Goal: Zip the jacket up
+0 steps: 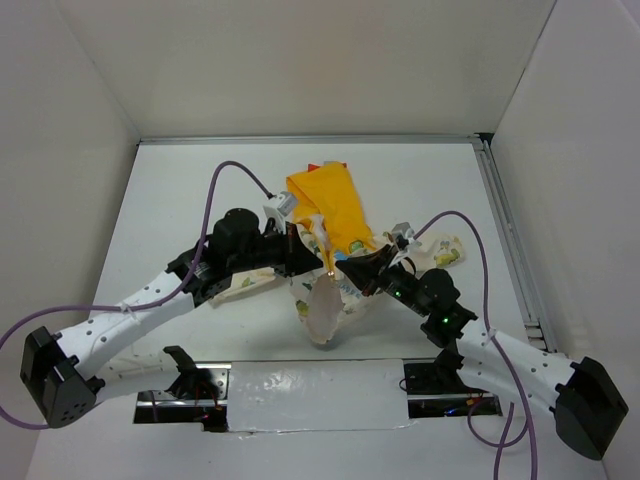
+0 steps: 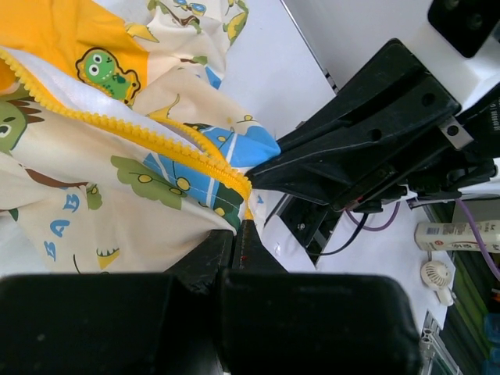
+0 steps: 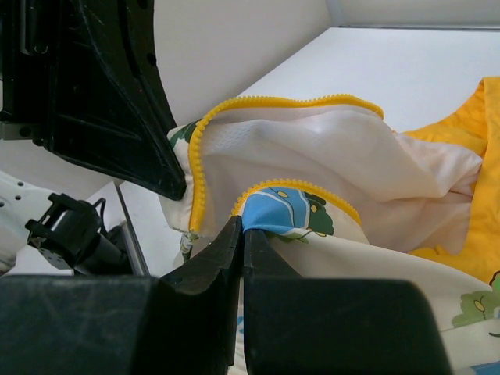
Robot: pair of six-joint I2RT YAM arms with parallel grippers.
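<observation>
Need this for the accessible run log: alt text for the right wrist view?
The right gripper, jaws shut, pinches the jacket at its yellow zipper edge, beside a blue print. The black left gripper sits close at upper left, with the white table behind.

arms [image 1: 130,310]: white links, black joints | bases [image 1: 55,375]: black blocks | cables [image 1: 232,163]: purple, looping | fingers [image 3: 211,262]: black, wedge-shaped | LEDs [image 1: 432,320]: green

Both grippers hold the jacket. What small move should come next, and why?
Probably ease the right gripper toward the left gripper to join the yellow zipper edges: these lie apart, while both grippers are shut on the jacket beside them.
</observation>
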